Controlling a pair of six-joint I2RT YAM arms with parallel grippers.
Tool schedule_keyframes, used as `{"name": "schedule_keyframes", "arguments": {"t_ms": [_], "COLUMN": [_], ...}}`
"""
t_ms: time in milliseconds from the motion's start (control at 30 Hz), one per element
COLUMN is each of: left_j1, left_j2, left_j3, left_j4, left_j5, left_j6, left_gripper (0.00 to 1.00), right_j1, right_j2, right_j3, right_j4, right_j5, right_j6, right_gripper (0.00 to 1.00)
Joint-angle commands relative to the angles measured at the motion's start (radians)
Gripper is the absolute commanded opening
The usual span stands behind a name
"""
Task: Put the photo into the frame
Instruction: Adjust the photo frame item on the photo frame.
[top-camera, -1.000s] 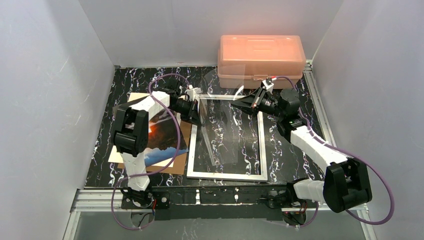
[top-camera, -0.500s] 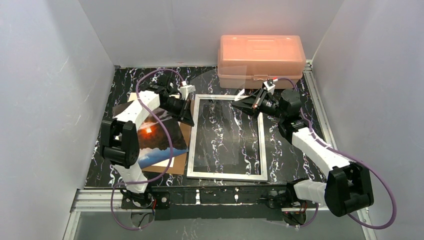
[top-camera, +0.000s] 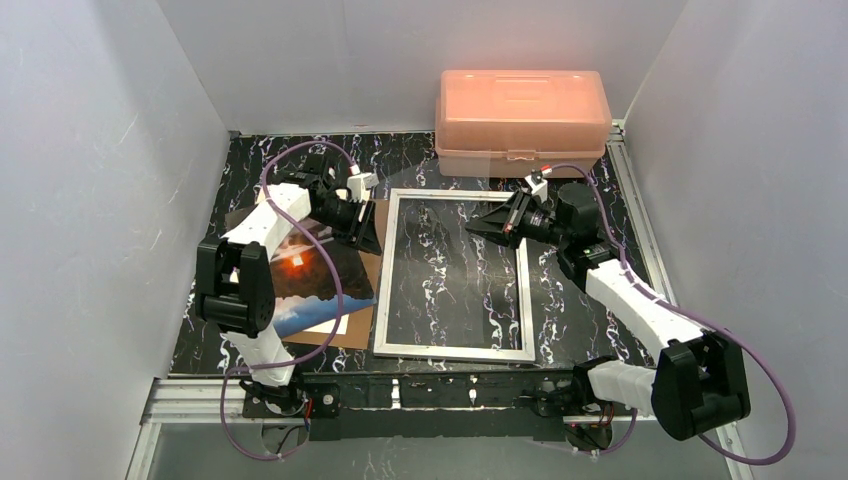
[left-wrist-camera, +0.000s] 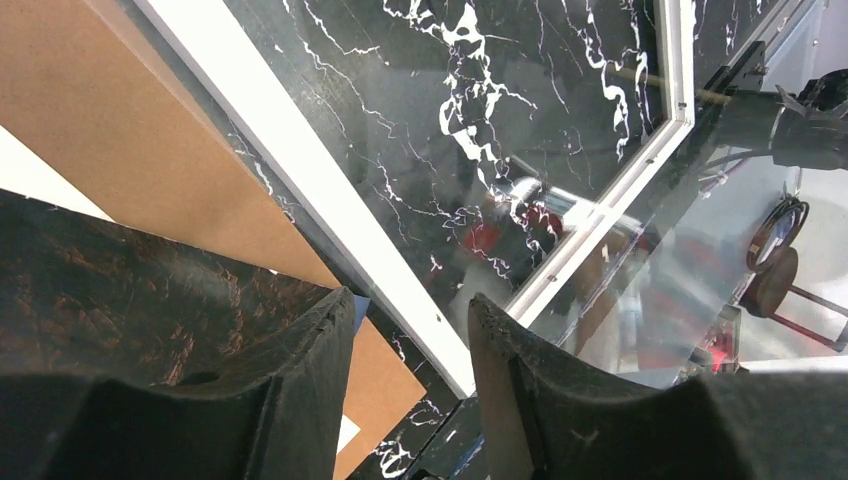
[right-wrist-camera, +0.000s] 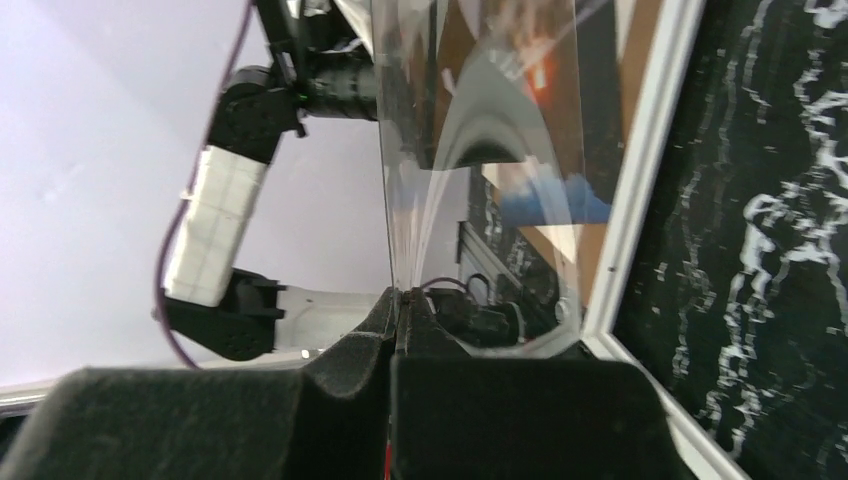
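The photo (top-camera: 300, 270) lies face up on the brown backing board (top-camera: 335, 335), just left of the frame (top-camera: 383, 290), not yet inserted. The left gripper (top-camera: 372, 235) hovers by the frame's far-left corner, jaws partly apart and empty. The right gripper (right-wrist-camera: 398, 300) is pinched tight on the clear pane (right-wrist-camera: 480, 180), lowering it.

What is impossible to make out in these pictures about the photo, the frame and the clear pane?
Right wrist view: the clear pane, clamped in the right claw, runs off the top edge.
Top view: the pane is too transparent to trace.
Top view: the left arm covers the far part of the photo.
Left wrist view: the left claw hides part of the frame.
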Motion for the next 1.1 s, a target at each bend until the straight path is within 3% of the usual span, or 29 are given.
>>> {"name": "schedule_keyframes", "arguments": {"t_ms": [0,267,733,900,1067], "left_j1": [-0.002,-0.008,-0.009,-0.011,-0.011], "left_j2": [-0.031,0.001,0.042,0.064,0.092], "left_j3": [-0.021,-0.047,-0.032,-0.027,-0.024], "left_j4": [0.008,0.046,0.061,0.076,0.092], "left_j5": [-0.002,0.0,0.002,0.007,0.0], "left_j6": [0.012,0.008,0.0,-0.018,-0.029], "left_gripper": [0.45,0.44,0.45,0.46,0.45], "right_j1": [-0.01,-0.069,-0.124,-0.128,-0.144], "right_j2": [0.016,0.072,0.16,0.195,0.21], "right_j3": [0.03,0.186,0.199,0.261,0.252], "right_j4": [-0.146,-0.461,-0.454,-0.577,-0.566], "right_j5": [-0.004,0.029,-0.025,0.015,0.02], "right_j6": [-0.19,-0.528,-0.635,-0.755,-0.761], "right_gripper": [0.01,0.01,0.01,0.01,0.01]}}
